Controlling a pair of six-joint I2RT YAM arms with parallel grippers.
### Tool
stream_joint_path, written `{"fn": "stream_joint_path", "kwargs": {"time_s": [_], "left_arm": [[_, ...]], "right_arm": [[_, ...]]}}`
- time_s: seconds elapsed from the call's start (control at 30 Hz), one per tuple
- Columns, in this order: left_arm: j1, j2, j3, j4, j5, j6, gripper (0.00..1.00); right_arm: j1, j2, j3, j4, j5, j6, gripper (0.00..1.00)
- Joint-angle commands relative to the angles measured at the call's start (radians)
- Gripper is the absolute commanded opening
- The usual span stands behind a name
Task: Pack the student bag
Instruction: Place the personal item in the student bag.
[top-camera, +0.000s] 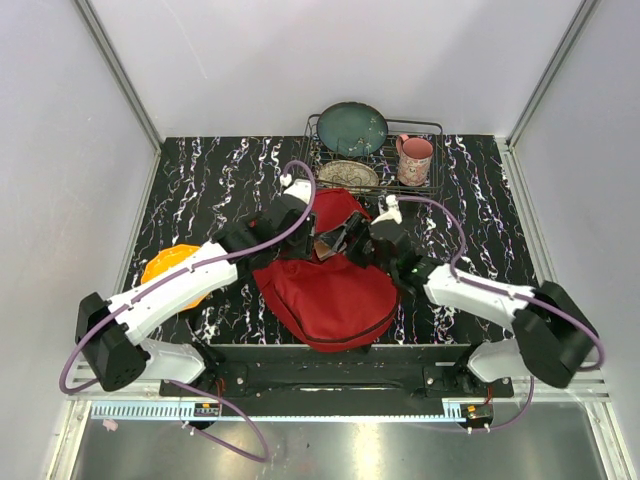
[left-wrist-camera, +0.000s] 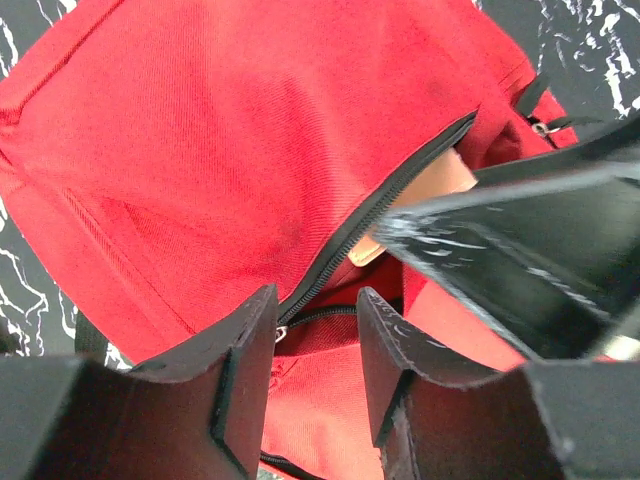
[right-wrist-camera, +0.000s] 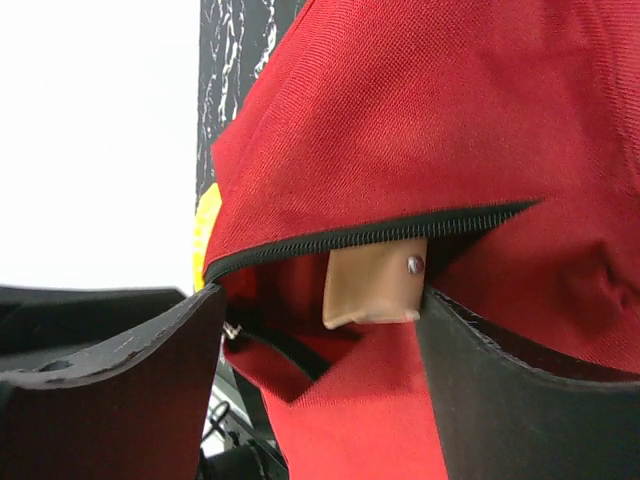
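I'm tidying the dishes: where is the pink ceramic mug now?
In the top view, the pink ceramic mug stands at the right end of the black wire dish rack on the far side, right of the round teal plate.

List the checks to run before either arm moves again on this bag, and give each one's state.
1. Student bag lying on the table between both arms: ok.
2. Zipper opening parted: ok.
3. Tan item fully inside the opening: cannot tell, part shows below the zipper.
4. Left gripper open, nothing in it: ok.
5. Right gripper open, fingers either side of the tan item, not clamping: ok.
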Motion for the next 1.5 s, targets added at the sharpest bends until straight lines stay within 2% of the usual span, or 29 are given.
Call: {"fn": "stream_joint_path", "kwargs": {"time_s": [0.0,0.07,0.13,0.3,0.43,0.47,0.57,0.77,0.83,0.9,1.0,1.17,1.23,1.33,1.47], "left_arm": [[0.012,-0.054,-0.026,0.043,-0.010,-0.044,0.43],[0.015,-0.080,-0.035,0.044,-0.013,-0.053,0.43],[0.015,-0.111,-0.049,0.044,-0.018,-0.067,0.43],[0.020,-0.178,-0.080,0.031,-0.036,-0.088,0.48],[0.023,-0.238,-0.097,0.005,-0.042,-0.108,0.50],[0.023,-0.249,-0.109,-0.003,-0.042,-0.111,0.50],[0.023,-0.292,-0.149,-0.012,-0.048,-0.133,0.51],[0.024,-0.372,-0.256,-0.031,-0.067,-0.202,0.52],[0.024,-0.404,-0.297,-0.022,-0.065,-0.248,0.57],[0.024,-0.431,-0.348,-0.009,-0.059,-0.286,0.58],[0.024,-0.468,-0.387,-0.008,-0.059,-0.323,0.59],[0.026,-0.519,-0.417,-0.020,-0.071,-0.343,0.61],[0.026,-0.539,-0.420,-0.034,-0.087,-0.352,0.65],[0.027,-0.560,-0.434,-0.040,-0.096,-0.361,0.71],[0.029,-0.573,-0.442,-0.040,-0.098,-0.368,0.79]], "right_arm": [[-0.007,-0.131,-0.046,-0.181,0.044,-0.083,0.77],[-0.007,-0.145,-0.075,-0.166,0.029,-0.072,0.69],[-0.007,-0.132,-0.080,-0.143,-0.012,-0.063,0.53],[-0.007,-0.054,-0.104,-0.038,-0.078,0.000,0.38],[-0.007,0.006,-0.094,0.028,-0.072,0.017,0.34],[-0.007,0.016,-0.085,0.048,-0.072,0.010,0.26],[-0.007,0.061,-0.040,0.098,-0.095,-0.010,0.12],[-0.007,0.075,0.038,0.043,-0.061,-0.064,0.11],[-0.007,0.101,0.075,0.035,-0.049,-0.082,0.12],[-0.007,0.125,0.101,0.017,-0.043,-0.095,0.13],[-0.011,0.177,0.158,-0.039,-0.031,-0.121,0.21],[-0.041,0.230,0.175,-0.096,-0.092,-0.106,0.22],[-0.042,0.217,0.146,-0.113,-0.088,-0.098,0.23],[-0.044,0.155,0.091,-0.106,-0.095,-0.110,0.31],[-0.041,-0.035,0.018,-0.104,-0.150,-0.171,0.45]]}}
